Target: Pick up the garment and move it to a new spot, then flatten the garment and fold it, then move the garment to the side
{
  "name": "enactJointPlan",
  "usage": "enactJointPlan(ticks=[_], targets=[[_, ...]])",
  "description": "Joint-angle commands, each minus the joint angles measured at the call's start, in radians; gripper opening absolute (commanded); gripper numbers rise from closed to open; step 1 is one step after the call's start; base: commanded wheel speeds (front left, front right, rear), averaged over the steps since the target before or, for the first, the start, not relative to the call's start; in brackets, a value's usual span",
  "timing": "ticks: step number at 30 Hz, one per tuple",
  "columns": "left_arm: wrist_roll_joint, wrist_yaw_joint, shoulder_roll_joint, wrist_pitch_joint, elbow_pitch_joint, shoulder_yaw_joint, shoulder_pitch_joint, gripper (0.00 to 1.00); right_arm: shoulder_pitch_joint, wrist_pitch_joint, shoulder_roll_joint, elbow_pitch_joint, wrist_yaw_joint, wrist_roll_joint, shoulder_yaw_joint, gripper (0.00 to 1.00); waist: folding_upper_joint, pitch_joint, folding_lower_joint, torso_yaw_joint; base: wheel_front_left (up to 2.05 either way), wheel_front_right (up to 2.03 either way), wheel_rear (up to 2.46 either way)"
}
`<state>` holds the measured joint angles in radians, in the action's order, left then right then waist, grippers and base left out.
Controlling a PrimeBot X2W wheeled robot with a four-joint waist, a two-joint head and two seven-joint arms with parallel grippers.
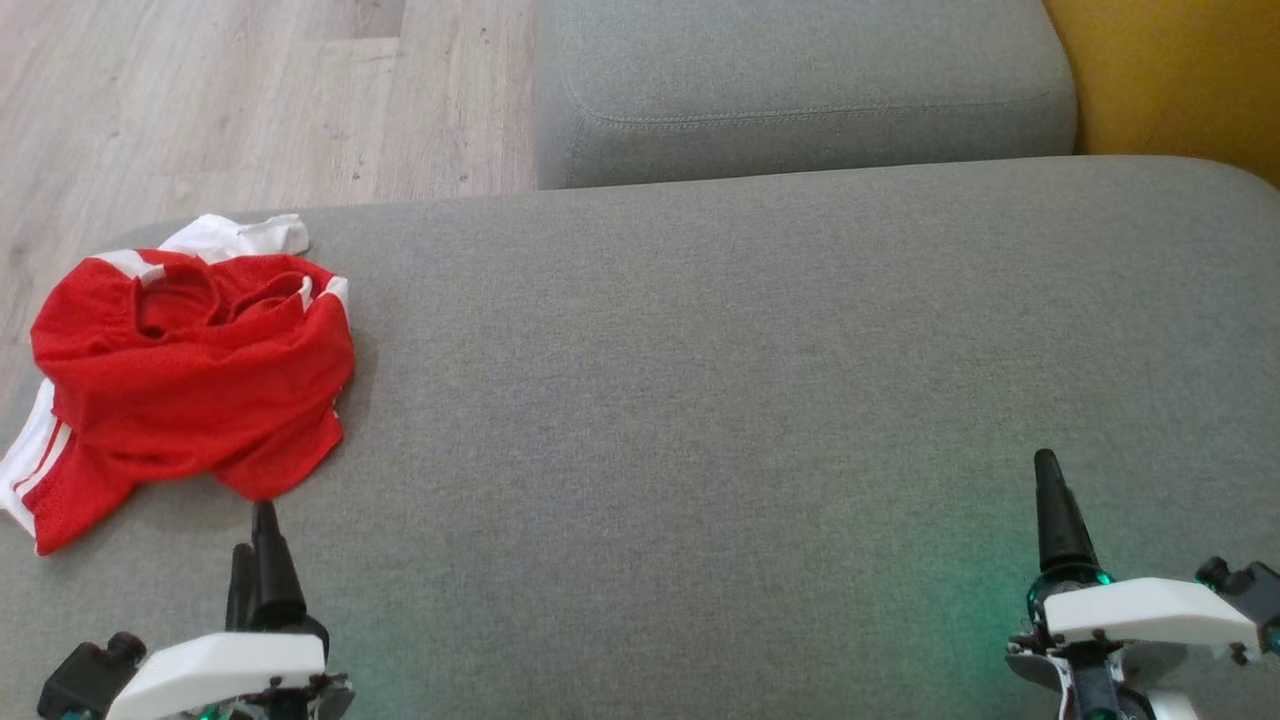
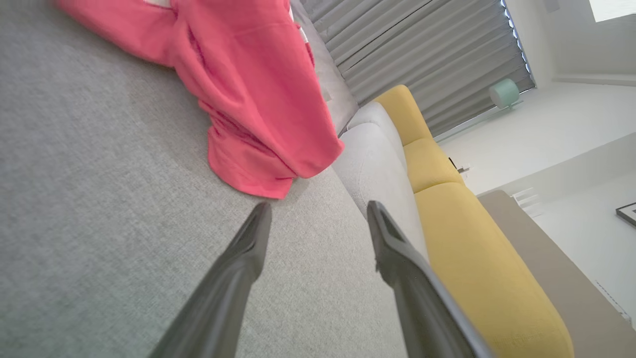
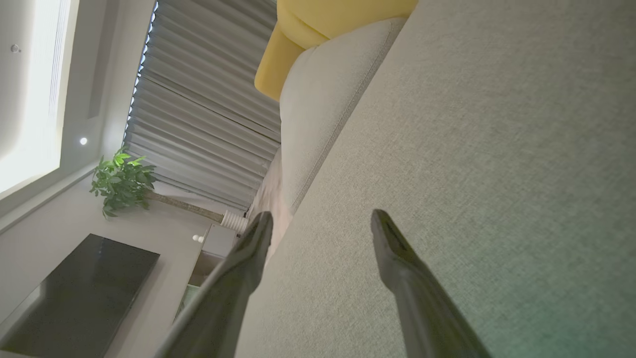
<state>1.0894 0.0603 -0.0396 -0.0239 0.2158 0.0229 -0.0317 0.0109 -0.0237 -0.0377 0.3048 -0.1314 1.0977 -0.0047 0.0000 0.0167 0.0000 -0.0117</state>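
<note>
Item: crumpled red mesh garment with white stripes [image 1: 190, 370], lying at the left edge of a grey woven-fabric sofa cushion [image 1: 700, 400].
Left gripper [image 1: 254, 530]: jaws spread wide, holding nothing, tips just beside the garment's near hem.
Right gripper [image 3: 322, 216]: jaws spread wide, holding nothing, near right, well apart from the garment.

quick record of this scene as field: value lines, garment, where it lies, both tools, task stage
garment: crumpled red mesh garment with white stripes, bunched up, not folded
place: left end of the grey fabric sofa cushion
beyond: pale wood floor
left tool: open, empty, pointing at the garment's near edge
right tool: open, empty, over bare cushion well to the right
task stage: garment not yet picked up
</note>
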Motion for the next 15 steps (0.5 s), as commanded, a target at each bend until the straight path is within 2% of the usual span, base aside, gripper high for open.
enactJointPlan(ticks=[1,15], targets=[[-0.049,-0.01,-0.007,-0.015,-0.05,0.002,0.012,1.0,-0.045,-0.017,-0.006,-0.04,0.0,-0.046,0.021,1.0,0.0,0.002,0.0,-0.001,0.0,0.0,0.0],[-0.205,-0.031,-0.007,-0.054,-0.089,-0.011,0.001,1.0,-0.05,-0.055,-0.007,-0.048,0.0,-0.194,0.062,1.0,0.0,0.008,0.0,-0.008,0.0,0.0,0.0]])
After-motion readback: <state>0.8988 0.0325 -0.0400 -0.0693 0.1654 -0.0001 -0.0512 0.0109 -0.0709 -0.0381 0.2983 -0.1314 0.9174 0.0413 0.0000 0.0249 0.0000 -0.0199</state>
